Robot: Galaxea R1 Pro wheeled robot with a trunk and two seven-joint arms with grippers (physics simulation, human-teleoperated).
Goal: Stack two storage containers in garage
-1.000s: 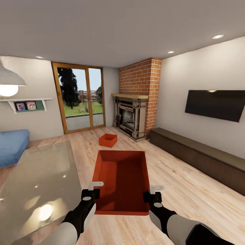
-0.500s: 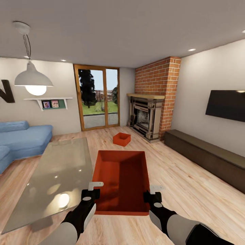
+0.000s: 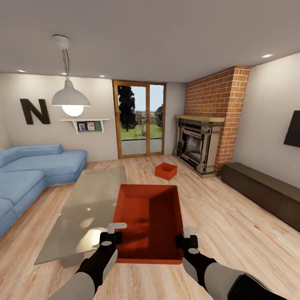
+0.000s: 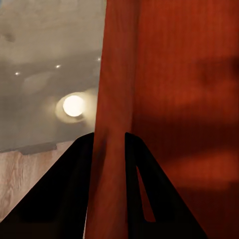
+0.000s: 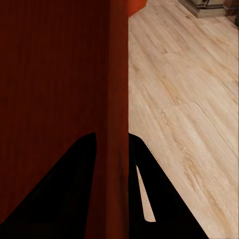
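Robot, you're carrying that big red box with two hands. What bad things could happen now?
1. Each hand, left and right, pinches only a thin side wall of the carried container, near its close end. It might tip forward or slip out.
2. The glass coffee table sits right beside the left arm, so a turn could bump it.
3. The second container lies on the wood floor ahead, near the fireplace; driving straight might hit it.

We see a matt orange-red plastic-looking storage box (image 3: 148,221) with smooth thin walls. Beside it, the glossy glass-topped coffee table (image 3: 83,208) mirrors the lamp. Under the box, the pale wood plank floor (image 3: 233,233) shows grain. Beyond the box stands a rough red brick fireplace (image 3: 216,116).
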